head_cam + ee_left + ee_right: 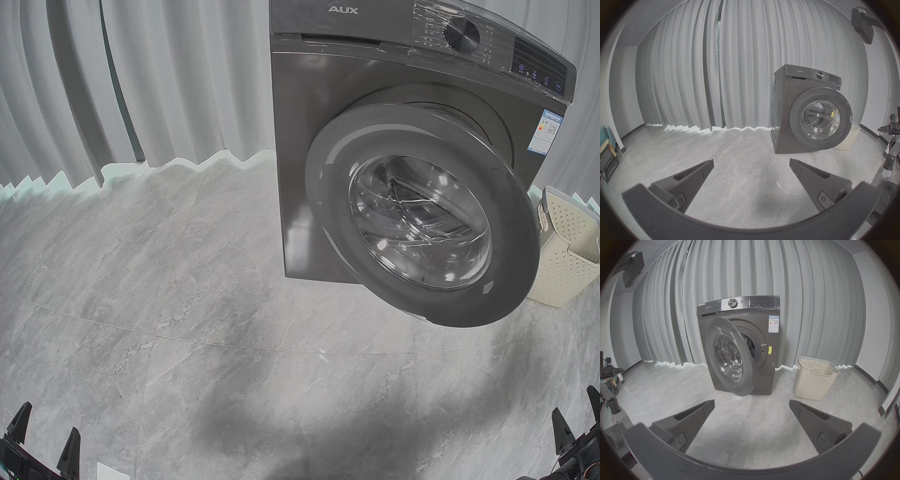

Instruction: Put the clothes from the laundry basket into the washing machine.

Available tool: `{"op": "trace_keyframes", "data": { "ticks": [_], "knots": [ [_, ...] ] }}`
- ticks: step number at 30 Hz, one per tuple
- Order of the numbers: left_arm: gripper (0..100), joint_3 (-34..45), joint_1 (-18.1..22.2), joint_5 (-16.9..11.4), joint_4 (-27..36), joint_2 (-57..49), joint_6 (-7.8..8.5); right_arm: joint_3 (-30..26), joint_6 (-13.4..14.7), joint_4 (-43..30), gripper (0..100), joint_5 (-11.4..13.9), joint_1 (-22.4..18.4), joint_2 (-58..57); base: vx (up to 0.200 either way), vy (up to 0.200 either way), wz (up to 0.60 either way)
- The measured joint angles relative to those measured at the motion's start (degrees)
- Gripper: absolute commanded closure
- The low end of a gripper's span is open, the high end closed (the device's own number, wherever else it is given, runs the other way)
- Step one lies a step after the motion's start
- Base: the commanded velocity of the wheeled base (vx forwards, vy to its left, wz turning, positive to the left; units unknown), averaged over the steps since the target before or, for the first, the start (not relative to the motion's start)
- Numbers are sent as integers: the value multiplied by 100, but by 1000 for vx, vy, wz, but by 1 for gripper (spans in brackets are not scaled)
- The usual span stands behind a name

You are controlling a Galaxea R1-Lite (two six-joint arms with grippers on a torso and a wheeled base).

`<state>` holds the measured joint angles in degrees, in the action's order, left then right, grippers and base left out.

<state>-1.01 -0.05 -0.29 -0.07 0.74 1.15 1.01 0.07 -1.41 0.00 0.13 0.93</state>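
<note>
A dark grey washing machine [325, 125] stands ahead on the floor, its round glass door [420, 215] swung open toward me. The same washing machine [740, 343] shows its open drum mouth in the right wrist view, and the washing machine [806, 107] appears farther off in the left wrist view. A cream perforated laundry basket [814, 377] stands on the floor beside the machine's right side; the laundry basket [569, 250] is partly cut by the head view's edge. No clothes are visible in it. My left gripper [751, 165] is open and empty, low at the near left. My right gripper [751, 405] is open and empty, low at the near right.
Pale pleated curtains [156, 81] hang along the back wall. Grey marble floor [187, 281] spreads wide between me and the machine. A chair-like frame [607, 153] stands at the far left of the room.
</note>
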Motion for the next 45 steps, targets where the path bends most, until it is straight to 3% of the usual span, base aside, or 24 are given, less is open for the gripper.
{"op": "trace_keyframes", "data": {
  "ticks": [15, 33, 37, 40, 45],
  "knots": [
    [0, 0, -5, -46, 0, -11, 13, 0, 13, 0, 0, -10, -6, 0, 0, 0, -160],
    [0, 0, 5, -41, 2, -9, 11, 20, 44, 274, 0, 29, -13, 0, 0, -200, 0],
    [0, 0, 5, -41, 2, -6, 13, 457, 123, 274, 0, 79, 11, 44, 0, -150, 0],
    [0, 0, -2, -44, 2, -4, 22, 806, 123, 168, 0, 306, 44, 262, 0, 0, 0],
    [0, 0, 0, -46, -2, -1, 33, 1031, -40, 137, 0, 1075, 127, 1153, 0, 0, 0]
  ]
}}
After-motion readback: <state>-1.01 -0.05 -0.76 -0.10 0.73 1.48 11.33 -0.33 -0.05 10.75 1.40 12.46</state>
